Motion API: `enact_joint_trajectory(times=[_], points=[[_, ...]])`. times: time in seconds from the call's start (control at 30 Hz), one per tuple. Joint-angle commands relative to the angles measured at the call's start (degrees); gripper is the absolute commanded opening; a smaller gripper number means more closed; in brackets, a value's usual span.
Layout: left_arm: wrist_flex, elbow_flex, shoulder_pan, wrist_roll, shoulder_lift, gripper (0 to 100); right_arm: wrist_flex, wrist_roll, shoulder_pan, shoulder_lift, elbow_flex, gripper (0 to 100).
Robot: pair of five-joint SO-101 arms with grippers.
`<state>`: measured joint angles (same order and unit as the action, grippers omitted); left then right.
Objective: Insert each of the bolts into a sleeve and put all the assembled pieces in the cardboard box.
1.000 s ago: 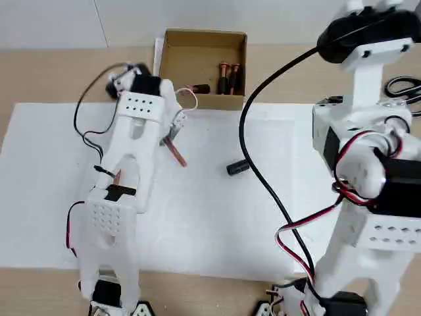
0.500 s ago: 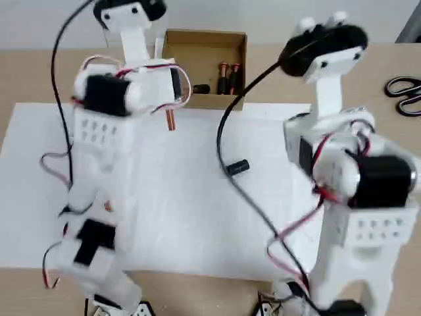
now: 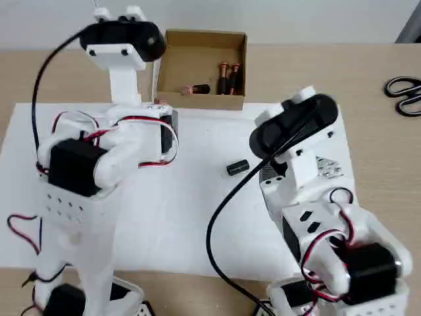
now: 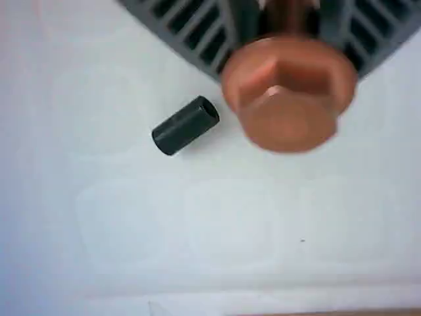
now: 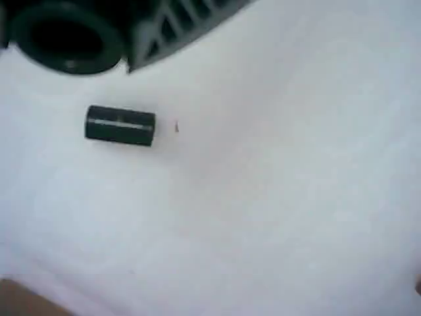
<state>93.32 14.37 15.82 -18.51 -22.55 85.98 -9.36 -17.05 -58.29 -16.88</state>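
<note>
High view: sleeve (image 3: 237,167) on white sheet (image 3: 172,220), well inside its edges.

A wooden table (image 3: 342,66) bears a white sheet (image 3: 197,224) (black sleeve (image 3: 237,167) on it), a cardboard box (image 3: 217,103) and scissors (image 3: 402,92).

I see a copper bolt (image 4: 289,99) end-on, its hex head facing the wrist camera and its shank clamped between the jaws of the left gripper (image 4: 289,20). One black sleeve (image 3: 238,167) lies on its side, alone, mid-counter (image 3: 342,72). The open cardboard box (image 3: 217,101) sits at the far side. Three copper-and-black assembled pieces (image 3: 223,78) lie inside it, two side by side and one crosswise.
</note>
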Motion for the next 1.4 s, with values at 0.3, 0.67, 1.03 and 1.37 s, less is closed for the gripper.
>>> enact_joint_trajectory(times=[0.3,0.67,1.03,1.37], points=[[-27.96,-28.00,0.35,-0.70,-13.98,1,-34.15,1.49,-0.40,-14.73,-38.95,5.4],[-49.23,-48.48,7.38,2.37,-19.87,1,-47.96,10.37,-7.34,-35.12,-62.59,5.3],[-56.70,-52.79,11.52,2.81,-23.47,1,-47.87,10.46,-8.75,-43.65,-70.07,5.3],[-56.97,-52.70,15.21,-7.74,-23.47,1,-47.96,10.55,-11.03,-44.00,-70.68,5.3]])
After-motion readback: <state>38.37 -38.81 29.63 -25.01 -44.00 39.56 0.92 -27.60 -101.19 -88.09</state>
